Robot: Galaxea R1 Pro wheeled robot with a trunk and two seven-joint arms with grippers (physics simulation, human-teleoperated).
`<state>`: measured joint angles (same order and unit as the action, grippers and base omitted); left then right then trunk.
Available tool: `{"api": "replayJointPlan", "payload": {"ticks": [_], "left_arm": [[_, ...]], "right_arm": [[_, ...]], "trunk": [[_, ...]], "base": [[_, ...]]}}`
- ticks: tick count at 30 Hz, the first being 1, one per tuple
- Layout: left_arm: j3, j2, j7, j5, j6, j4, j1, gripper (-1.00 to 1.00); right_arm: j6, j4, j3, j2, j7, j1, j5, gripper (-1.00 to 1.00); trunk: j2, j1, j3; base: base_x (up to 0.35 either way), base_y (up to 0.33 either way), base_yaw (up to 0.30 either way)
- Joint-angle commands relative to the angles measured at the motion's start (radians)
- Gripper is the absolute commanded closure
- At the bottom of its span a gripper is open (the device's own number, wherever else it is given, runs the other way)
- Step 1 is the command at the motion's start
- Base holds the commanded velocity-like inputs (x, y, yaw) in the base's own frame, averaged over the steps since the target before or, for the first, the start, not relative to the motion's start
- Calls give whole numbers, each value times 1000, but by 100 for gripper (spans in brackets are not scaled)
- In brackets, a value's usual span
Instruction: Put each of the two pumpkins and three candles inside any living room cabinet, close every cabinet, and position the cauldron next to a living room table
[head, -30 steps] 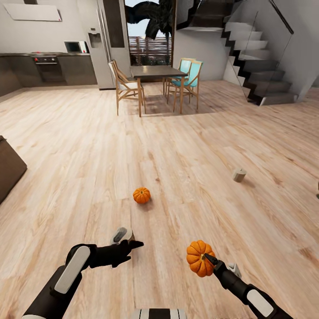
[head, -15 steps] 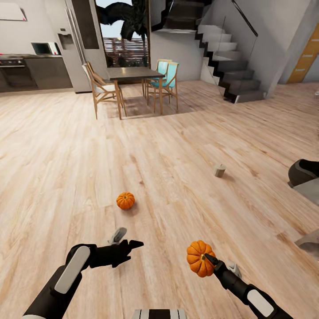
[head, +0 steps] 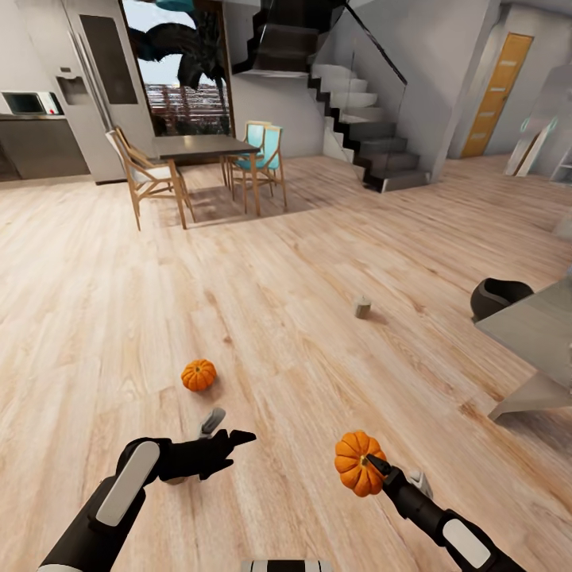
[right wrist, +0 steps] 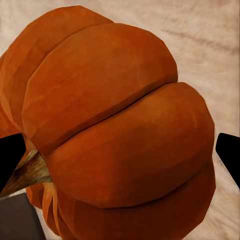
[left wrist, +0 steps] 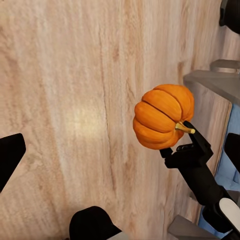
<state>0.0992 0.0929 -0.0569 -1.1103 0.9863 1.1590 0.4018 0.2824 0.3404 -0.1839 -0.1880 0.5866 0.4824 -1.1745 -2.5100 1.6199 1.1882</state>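
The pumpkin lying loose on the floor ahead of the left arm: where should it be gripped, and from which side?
Across its ribbed belly, from above. The floor pumpkin sits free on the bare planks, nothing beside it. The left tool is open and empty, likely the one to use; the right tool holds the other pumpkin.

Open floor [head: 302, 262] ahead of both pincers, broken only by a loose pumpkin [head: 198, 374], a candle [head: 362, 307], and table [head: 532, 330] with cauldron [head: 496, 296] far right.
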Motion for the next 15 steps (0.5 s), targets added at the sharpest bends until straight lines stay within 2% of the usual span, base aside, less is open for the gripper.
{"api": "replayJointPlan", "payload": {"ticks": [1,15], "left_arm": [[2,1,-6,-6,2,1,1,-100],[2,1,-6,-6,2,-2,1,-100]], "right_arm": [[5,-1,-5,-1,2,1,-9,100],[4,0,-5,-1,2,1,-9,100]], "trunk": [[0,-1,-3],[3,-7,-58]], "base": [[0,0,-58],[0,0,-6]]}}
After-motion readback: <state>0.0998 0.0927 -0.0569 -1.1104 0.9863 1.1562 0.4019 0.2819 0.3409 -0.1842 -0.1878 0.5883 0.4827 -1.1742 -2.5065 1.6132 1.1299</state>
